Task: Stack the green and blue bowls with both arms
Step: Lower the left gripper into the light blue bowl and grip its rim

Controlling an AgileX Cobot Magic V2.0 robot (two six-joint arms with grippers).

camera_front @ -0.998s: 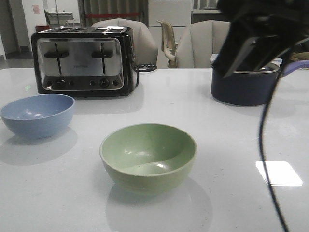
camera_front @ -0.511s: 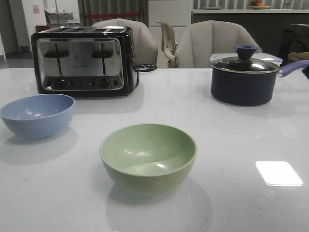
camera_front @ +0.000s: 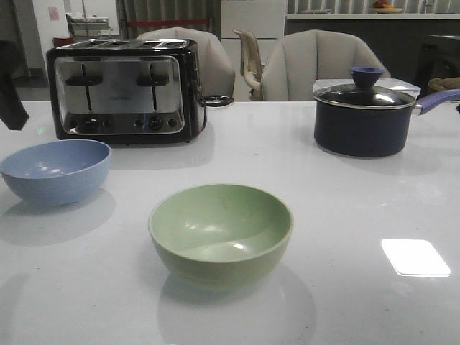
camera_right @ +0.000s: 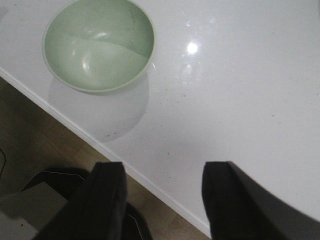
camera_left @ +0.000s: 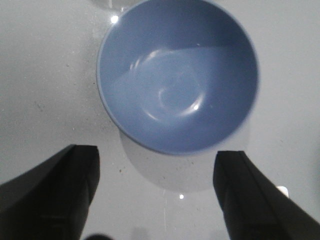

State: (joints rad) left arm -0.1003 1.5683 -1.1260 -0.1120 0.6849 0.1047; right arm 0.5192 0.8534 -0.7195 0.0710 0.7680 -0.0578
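Note:
The pale green bowl (camera_front: 221, 233) stands upright and empty at the table's front middle. The light blue bowl (camera_front: 54, 171) stands upright and empty at the left. My left gripper (camera_left: 156, 156) is open and empty, held above the table beside the blue bowl (camera_left: 177, 75), not touching it. A dark part of the left arm (camera_front: 11, 86) shows at the left edge of the front view. My right gripper (camera_right: 163, 170) is open and empty over the table's near edge, apart from the green bowl (camera_right: 97, 45). The right arm is out of the front view.
A black and chrome toaster (camera_front: 122, 90) stands at the back left. A dark navy pot (camera_front: 365, 118) with a glass lid stands at the back right. The table's edge (camera_right: 75, 125) with the floor below it shows in the right wrist view.
The right arm and its cable, which filled the upper right of the front view, have left that view. A dark part of the left arm has come in at the left edge. The bowls have not moved.

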